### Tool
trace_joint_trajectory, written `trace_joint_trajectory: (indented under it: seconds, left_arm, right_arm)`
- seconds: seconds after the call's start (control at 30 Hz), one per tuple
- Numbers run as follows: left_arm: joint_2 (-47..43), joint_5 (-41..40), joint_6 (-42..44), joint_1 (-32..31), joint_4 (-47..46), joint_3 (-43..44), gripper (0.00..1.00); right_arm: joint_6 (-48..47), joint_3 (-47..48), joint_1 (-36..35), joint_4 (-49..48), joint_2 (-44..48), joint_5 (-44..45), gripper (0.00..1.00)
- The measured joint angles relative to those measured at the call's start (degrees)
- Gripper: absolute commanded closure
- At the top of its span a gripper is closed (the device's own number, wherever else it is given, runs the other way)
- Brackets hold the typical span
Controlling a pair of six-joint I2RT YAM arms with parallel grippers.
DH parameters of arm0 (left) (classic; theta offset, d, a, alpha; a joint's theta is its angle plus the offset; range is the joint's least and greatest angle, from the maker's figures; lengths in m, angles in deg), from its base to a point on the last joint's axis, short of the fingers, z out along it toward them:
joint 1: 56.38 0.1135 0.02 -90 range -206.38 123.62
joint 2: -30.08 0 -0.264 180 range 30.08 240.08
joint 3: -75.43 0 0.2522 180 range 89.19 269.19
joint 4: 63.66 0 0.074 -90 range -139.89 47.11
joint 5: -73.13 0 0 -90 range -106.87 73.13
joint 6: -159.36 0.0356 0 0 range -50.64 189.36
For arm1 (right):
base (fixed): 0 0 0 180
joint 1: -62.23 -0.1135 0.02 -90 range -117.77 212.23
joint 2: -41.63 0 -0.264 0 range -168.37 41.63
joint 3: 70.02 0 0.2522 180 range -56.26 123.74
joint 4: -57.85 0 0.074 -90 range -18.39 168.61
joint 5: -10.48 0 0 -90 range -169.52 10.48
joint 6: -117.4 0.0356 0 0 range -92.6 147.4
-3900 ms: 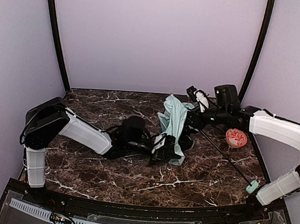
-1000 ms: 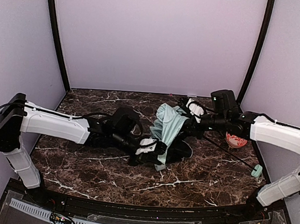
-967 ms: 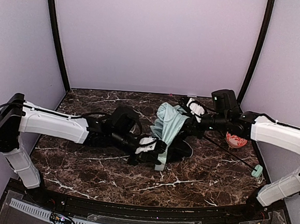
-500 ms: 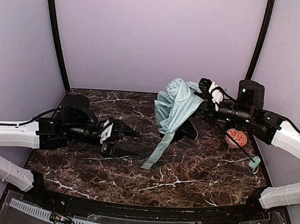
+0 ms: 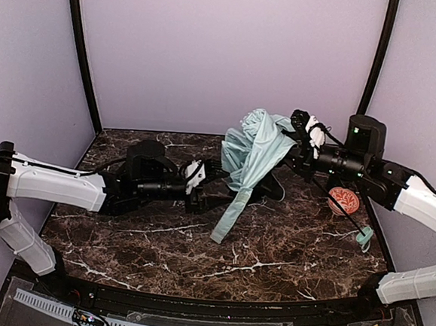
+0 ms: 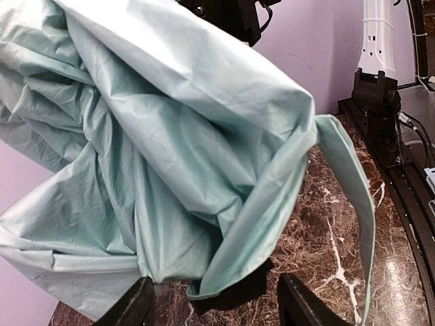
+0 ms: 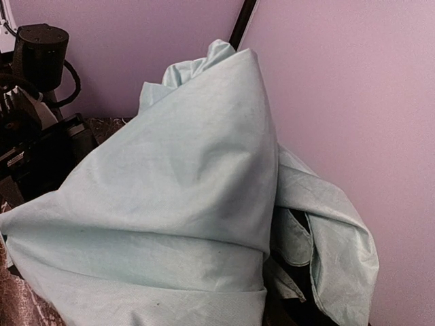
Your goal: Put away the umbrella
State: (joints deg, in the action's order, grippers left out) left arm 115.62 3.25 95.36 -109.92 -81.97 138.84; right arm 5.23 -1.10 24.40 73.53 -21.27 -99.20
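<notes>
The umbrella (image 5: 253,147) hangs bunched above the table, pale mint-green fabric with a long flap trailing down to the marble. My right gripper (image 5: 297,139) is shut on its upper end. The thin black shaft (image 5: 335,206) slants down to the mint handle (image 5: 364,236) at the right edge. In the right wrist view the umbrella fabric (image 7: 177,204) fills the frame and hides the fingers. My left gripper (image 5: 216,182) is open just left of the cloth. In the left wrist view the left gripper (image 6: 216,309) has its fingertips (image 6: 132,305) spread below the fabric's (image 6: 170,149) lower hem, holding nothing.
A small orange-and-white patterned round object (image 5: 343,199) sits on the marble table (image 5: 159,241) at the right, under the right arm. Lilac walls close in the back and both sides. The left arm lies low across the table's left half.
The left gripper let go of the fabric, opened, drew back left, then came forward to the cloth again. The right arm kept the umbrella above the table and shifted it a little.
</notes>
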Motion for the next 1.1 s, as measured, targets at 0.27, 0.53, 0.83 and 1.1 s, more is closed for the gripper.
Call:
trace_joint_trajectory:
  seconds: [0.27,0.53,0.83,1.1]
  left_arm:
    - [5.4,-2.9,0.7,-2.4,-4.6,1.8,1.00]
    - [8.3,-18.1,4.7,-12.9,-17.1,2.0,1.00]
    - [16.3,-19.7,7.6,-17.1,-20.8,8.9,1.00]
    - [15.0,-5.9,3.8,-14.6,-17.9,3.7,0.32]
  right_arm:
    - [2.6,0.1,0.1,-1.3,-0.5,0.5,1.00]
    - [9.7,0.2,0.1,-6.6,-2.2,10.7,1.00]
    - [12.4,1.2,-0.3,-7.1,-5.0,14.1,1.00]
    - [11.5,1.2,0.4,-8.3,-2.8,10.9,1.00]
